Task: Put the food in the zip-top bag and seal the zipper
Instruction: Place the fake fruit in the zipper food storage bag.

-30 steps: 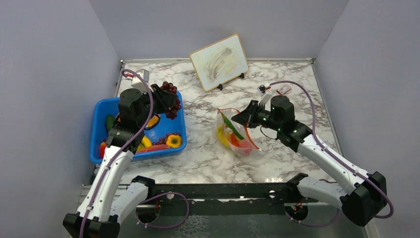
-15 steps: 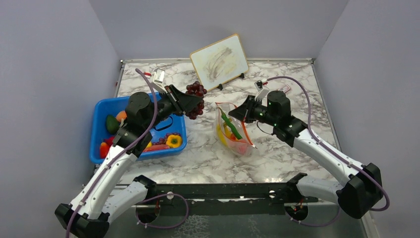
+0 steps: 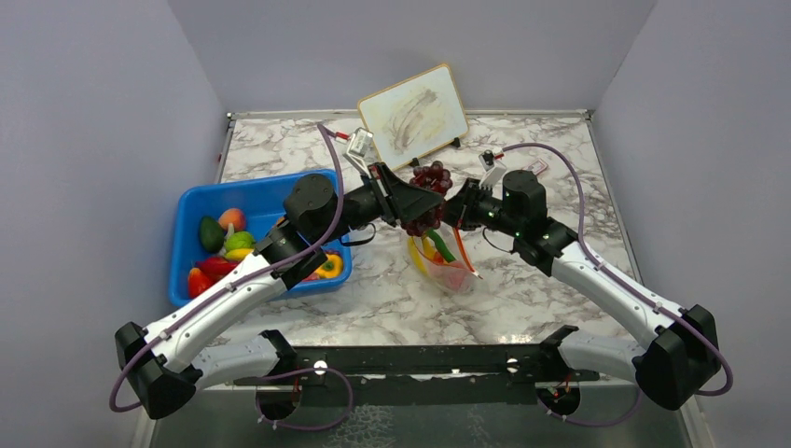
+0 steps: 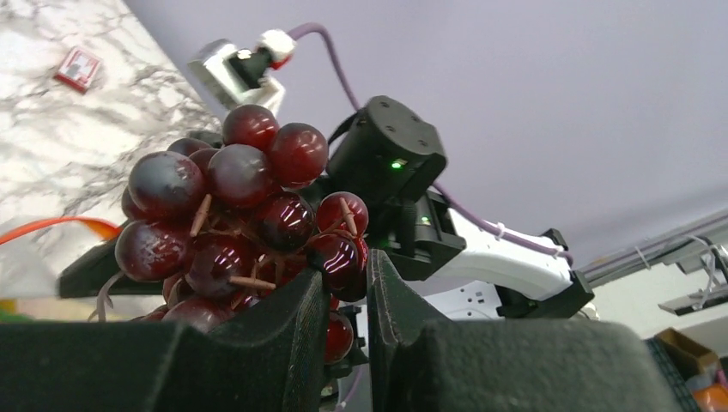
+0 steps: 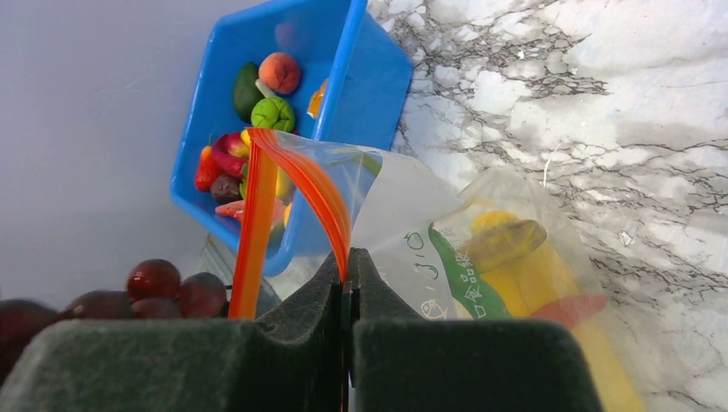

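A bunch of dark red grapes point(image 4: 232, 206) hangs in the air, my left gripper point(image 4: 346, 266) shut on its middle berries. From above, the grapes point(image 3: 431, 177) and left gripper point(image 3: 420, 201) are over the far end of the zip-top bag point(image 3: 448, 271). My right gripper point(image 5: 346, 257) is shut on the bag's orange-red zipper point(image 5: 313, 189) and holds the mouth raised and open. Inside the bag lie a yellow banana point(image 5: 532, 266) and red and green pieces. More food point(image 3: 224, 245) lies in the blue bin point(image 3: 252, 198).
A tilted drawing board point(image 3: 413, 116) stands on an easel at the back. A small red-and-white card point(image 3: 534, 168) lies behind the right arm. The blue bin sits at the left, beside the left arm. Purple walls close in on three sides.
My left arm swung right from above the blue bin to the bag's mouth, carrying the grapes. The right gripper kept its hold on the zipper and shifted slightly towards the back.
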`<control>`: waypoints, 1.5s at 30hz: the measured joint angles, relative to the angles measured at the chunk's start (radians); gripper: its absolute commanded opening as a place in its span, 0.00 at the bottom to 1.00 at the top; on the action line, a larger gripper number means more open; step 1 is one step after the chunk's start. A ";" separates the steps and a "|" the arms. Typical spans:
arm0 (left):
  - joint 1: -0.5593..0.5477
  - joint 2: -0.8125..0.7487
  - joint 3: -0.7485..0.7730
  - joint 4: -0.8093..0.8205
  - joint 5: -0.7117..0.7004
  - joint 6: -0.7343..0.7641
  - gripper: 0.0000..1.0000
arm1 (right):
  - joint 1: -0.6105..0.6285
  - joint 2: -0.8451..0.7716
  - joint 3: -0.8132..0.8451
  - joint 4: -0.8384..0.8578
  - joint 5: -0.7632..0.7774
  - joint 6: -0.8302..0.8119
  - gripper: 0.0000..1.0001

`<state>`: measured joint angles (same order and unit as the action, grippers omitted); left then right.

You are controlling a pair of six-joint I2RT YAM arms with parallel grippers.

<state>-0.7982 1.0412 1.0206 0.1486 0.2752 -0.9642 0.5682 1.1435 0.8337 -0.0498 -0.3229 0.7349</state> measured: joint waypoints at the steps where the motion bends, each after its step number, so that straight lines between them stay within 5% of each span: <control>1: -0.019 0.010 0.014 0.006 -0.012 0.006 0.21 | 0.000 0.000 0.000 0.000 0.000 0.002 0.01; 13: -0.087 0.095 0.052 0.137 -0.053 0.037 0.21 | 0.000 -0.001 0.000 0.009 0.000 0.014 0.01; 20: -0.088 0.039 -0.137 0.164 -0.167 0.110 0.21 | 0.000 -0.006 0.000 0.008 0.017 0.013 0.01; 27: -0.088 0.029 -0.254 0.148 -0.246 0.143 0.21 | 0.000 -0.006 0.000 0.008 0.019 0.013 0.01; 45: -0.088 0.061 -0.225 -0.017 -0.233 0.185 0.30 | 0.000 -0.014 0.000 0.007 0.057 0.011 0.01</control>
<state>-0.8860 1.1023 0.7952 0.1314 0.0418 -0.7792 0.5682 1.1294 0.8337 -0.0425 -0.2661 0.7460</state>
